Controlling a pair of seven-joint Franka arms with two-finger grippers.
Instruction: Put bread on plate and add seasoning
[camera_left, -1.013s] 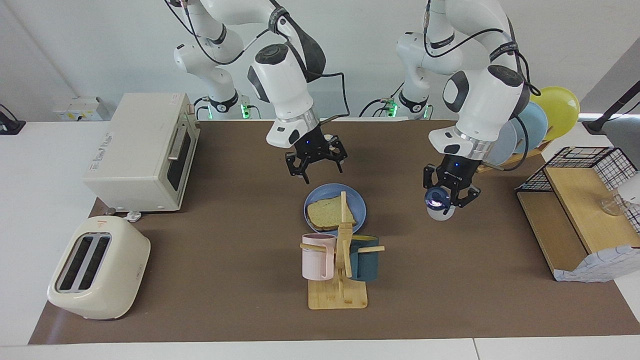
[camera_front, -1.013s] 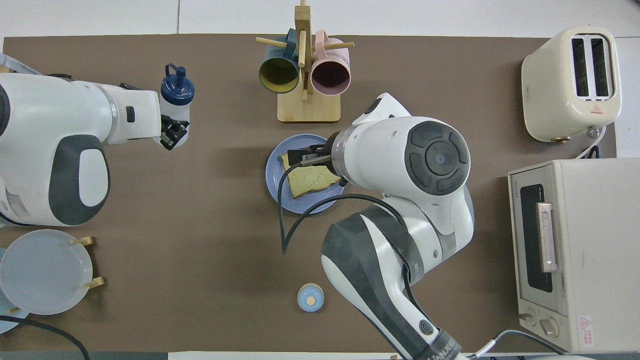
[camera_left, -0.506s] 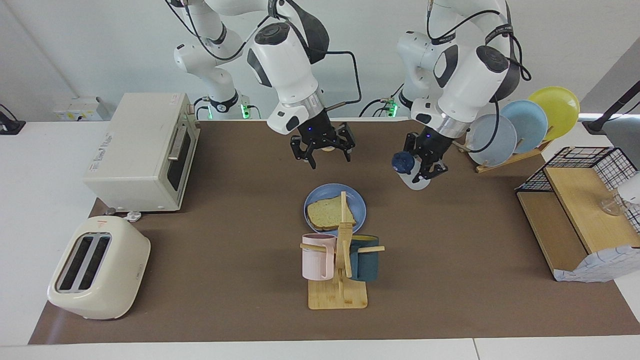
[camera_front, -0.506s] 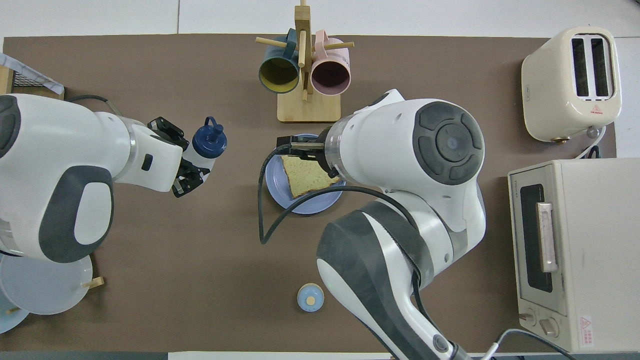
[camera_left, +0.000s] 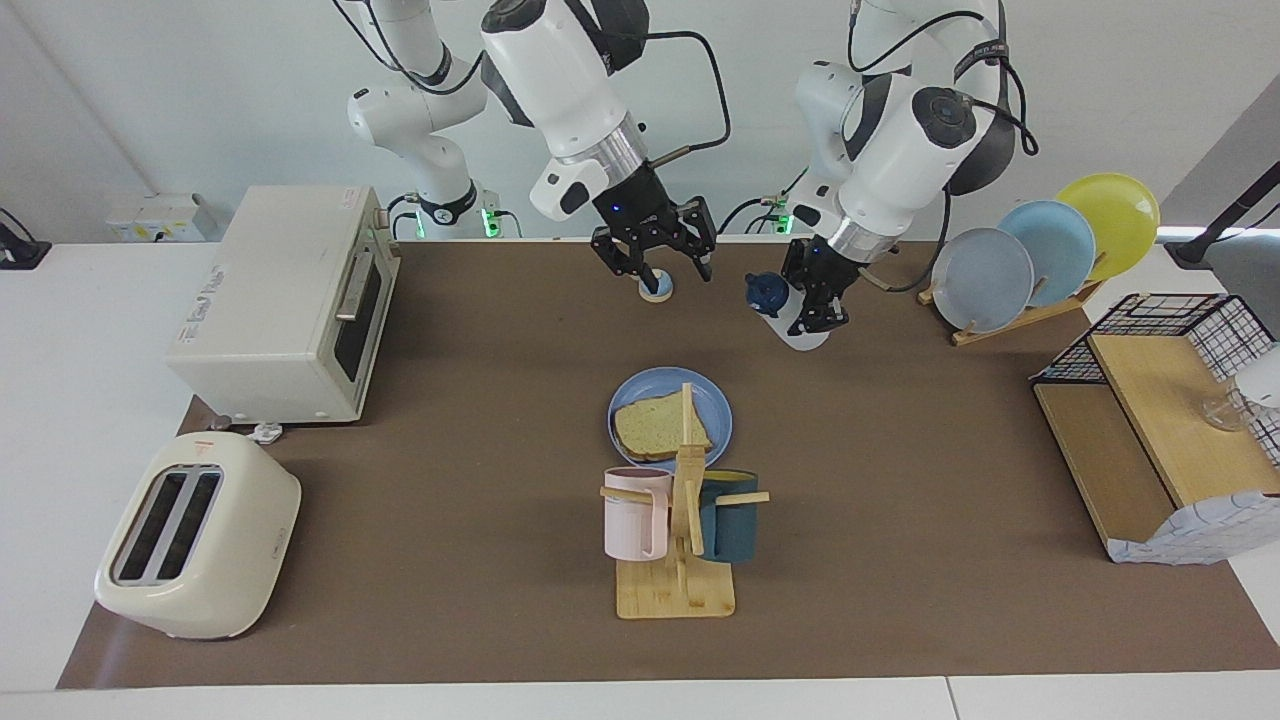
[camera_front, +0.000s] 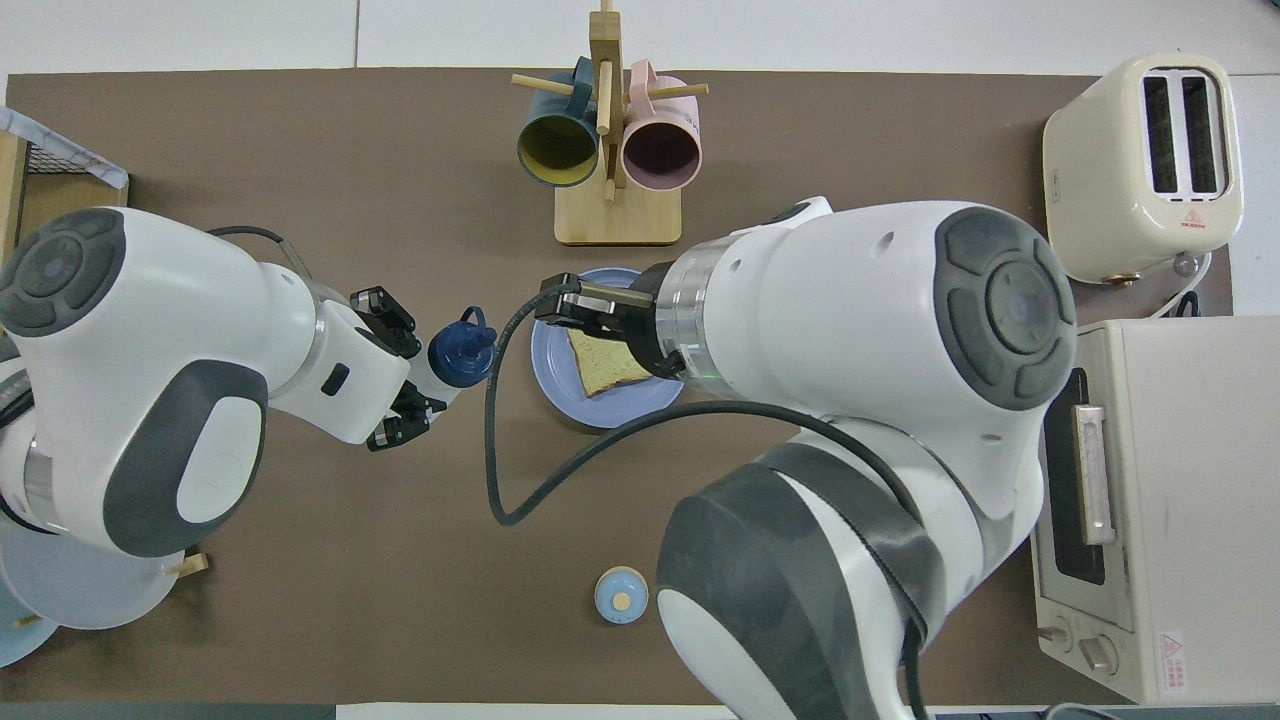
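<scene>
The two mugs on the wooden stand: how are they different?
The pink mug is pale and ribbed, hanging toward the right arm's end; the teal mug is dark, hanging toward the left arm's end. The pink interior matches its outside; the teal one's looks yellowish-green. Both hang on the stand, similar in size.

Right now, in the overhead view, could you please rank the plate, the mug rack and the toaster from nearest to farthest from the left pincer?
1. plate, beside the left pincer.
2. mug rack, farther from the robots.
3. toaster, at the right arm's end.
</scene>
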